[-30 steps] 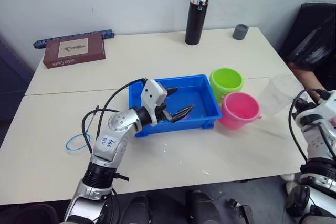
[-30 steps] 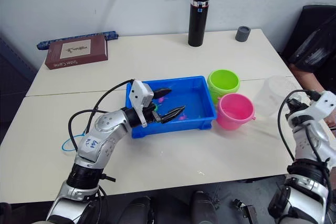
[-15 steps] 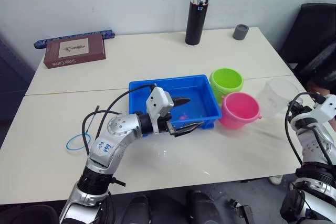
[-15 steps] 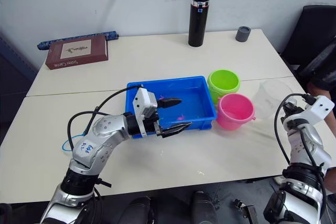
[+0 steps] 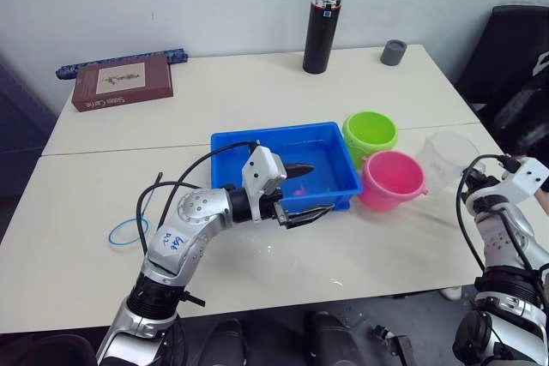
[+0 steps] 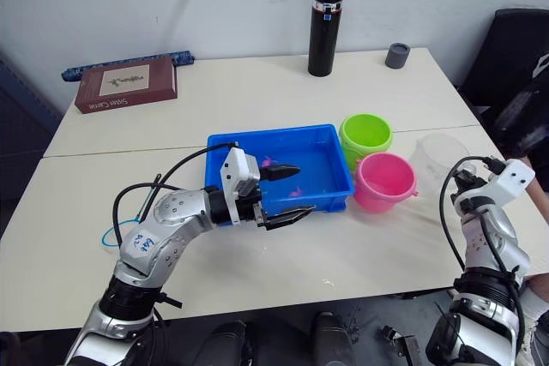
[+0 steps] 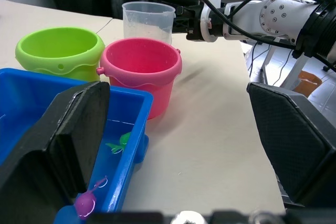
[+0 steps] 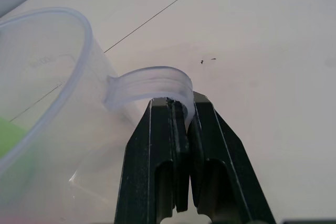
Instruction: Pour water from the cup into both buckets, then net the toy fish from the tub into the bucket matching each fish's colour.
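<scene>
The blue tub [image 5: 257, 147] lies mid-table with a green fish [image 7: 121, 142] and a pink fish [image 7: 85, 201] in its water. My left gripper [image 5: 305, 191] is open at the tub's front right corner, one finger over the water and the other outside the front wall, nothing between them. The green bucket [image 5: 370, 133] and pink bucket [image 5: 392, 179] stand right of the tub. Beyond the pink bucket the clear cup [image 5: 445, 157] stands upright, my right gripper [image 8: 181, 109] shut on its handle.
A black flask [image 5: 323, 23] and a grey cap [image 5: 394, 51] stand at the table's back. A brown book [image 5: 121, 83] lies back left, a blue ring [image 5: 127, 231] near the left front. A dark chair [image 5: 515, 57] stands past the right edge.
My left gripper has moved right, from over the tub's middle to its front right corner, still open. My right arm has brought the cup a little left, nearer the pink bucket.
</scene>
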Controlling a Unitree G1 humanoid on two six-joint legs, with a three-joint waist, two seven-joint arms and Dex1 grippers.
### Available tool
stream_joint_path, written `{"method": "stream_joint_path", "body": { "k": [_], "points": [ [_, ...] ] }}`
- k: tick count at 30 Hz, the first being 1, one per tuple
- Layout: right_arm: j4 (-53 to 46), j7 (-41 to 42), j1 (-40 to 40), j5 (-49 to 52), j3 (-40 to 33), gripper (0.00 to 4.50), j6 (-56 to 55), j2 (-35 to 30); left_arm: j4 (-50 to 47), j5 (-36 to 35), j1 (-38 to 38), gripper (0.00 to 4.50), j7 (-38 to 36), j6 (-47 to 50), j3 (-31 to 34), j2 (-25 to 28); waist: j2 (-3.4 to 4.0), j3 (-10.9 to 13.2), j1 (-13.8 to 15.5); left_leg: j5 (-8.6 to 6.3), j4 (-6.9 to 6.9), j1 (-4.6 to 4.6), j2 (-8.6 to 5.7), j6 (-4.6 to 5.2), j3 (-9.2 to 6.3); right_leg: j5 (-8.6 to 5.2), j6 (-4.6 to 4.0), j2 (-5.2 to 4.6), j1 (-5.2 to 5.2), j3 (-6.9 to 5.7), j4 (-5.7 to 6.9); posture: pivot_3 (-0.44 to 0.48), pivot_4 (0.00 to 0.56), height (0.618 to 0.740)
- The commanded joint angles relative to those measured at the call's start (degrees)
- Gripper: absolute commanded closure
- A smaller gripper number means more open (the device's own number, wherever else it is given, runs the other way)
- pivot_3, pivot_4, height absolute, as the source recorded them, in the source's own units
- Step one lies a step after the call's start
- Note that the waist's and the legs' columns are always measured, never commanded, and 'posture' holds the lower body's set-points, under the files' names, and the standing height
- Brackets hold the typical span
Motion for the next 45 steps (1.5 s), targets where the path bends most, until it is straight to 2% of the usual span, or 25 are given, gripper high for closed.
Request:
{"method": "stream_joint_path", "body": {
  "k": [1, 20, 23, 29, 45],
  "points": [
    [-0.57, 0.38, 0.33, -0.51, -0.01, 4.44, -1.81, -1.01, -1.33, -0.06, -0.92, 0.00, -0.34, -1.01, 0.14, 0.26, 0.00, 0.00, -0.01, 0.00, 0.00, 0.00, 0.00, 0.00, 0.00, 0.00, 0.00, 0.00, 0.00, 0.00, 0.00, 0.000, 0.150, 0.740],
    [2.93, 1.39, 0.37, -3.00, 1.90, 4.44, -4.93, -0.99, -0.65, 0.60, -1.19, 0.00, 0.21, -1.54, 0.23, -0.27, 0.00, 0.00, -0.01, 0.00, -0.01, 0.00, 0.00, 0.00, -0.01, 0.00, 0.00, 0.00, 0.00, 0.00, -0.04, 0.000, 0.150, 0.740],
    [3.22, 1.45, 0.36, -3.13, 2.07, 3.42, -5.28, -0.94, -0.46, 0.73, -1.32, 0.00, 0.21, -1.65, 0.22, -0.36, 0.00, 0.00, -0.01, 0.00, -0.01, 0.00, 0.00, 0.00, -0.01, 0.00, 0.00, 0.00, 0.00, 0.00, -0.04, 0.000, 0.150, 0.740],
    [3.15, 1.59, 0.39, -3.26, 2.02, 0.43, -5.23, -0.81, -0.14, 0.98, -1.38, 0.00, 0.11, -1.83, 0.23, -0.55, 0.00, 0.00, -0.05, 0.00, -0.02, 0.00, 0.00, 0.00, -0.01, 0.00, 0.00, 0.00, 0.00, 0.00, -0.05, 0.000, 0.150, 0.740],
    [-4.29, 0.86, 5.35, -1.59, 0.84, 0.43, -2.24, -0.71, 1.38, 1.31, -1.87, 0.00, -0.38, -3.11, -0.36, -0.93, 0.00, 0.00, 0.02, 0.00, -0.06, -0.01, 0.00, 0.01, -0.04, 0.00, 0.00, 0.00, 0.00, -0.01, -0.10, 0.000, 0.150, 0.740]
  ]
}}
